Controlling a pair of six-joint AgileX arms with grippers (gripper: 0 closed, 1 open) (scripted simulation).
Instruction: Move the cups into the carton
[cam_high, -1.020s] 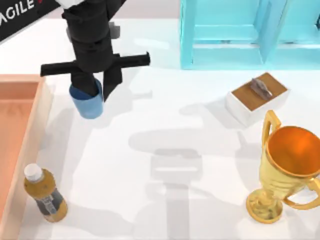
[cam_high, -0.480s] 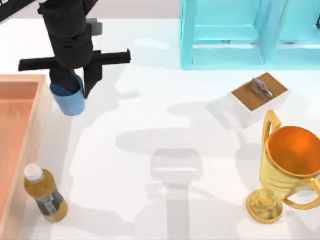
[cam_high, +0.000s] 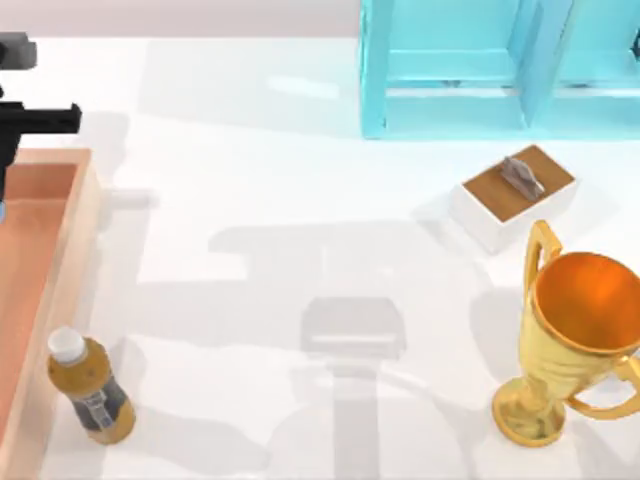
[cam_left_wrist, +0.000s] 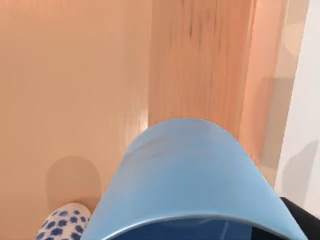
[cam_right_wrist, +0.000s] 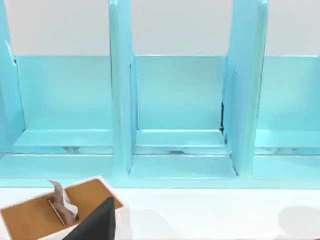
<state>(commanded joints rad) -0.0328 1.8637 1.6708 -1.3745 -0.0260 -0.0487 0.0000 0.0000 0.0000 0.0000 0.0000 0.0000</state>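
The left arm (cam_high: 30, 118) reaches in at the table's far left edge — only its black wrist bar and gripper body show there. A dark fingertip (cam_right_wrist: 95, 222) of the right gripper pokes into its own wrist view.

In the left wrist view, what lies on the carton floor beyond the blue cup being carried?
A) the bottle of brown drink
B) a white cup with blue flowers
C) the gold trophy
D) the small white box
B: the left wrist view looks past the blue cup onto the carton floor, where the white cup with blue flowers shows at the frame edge.
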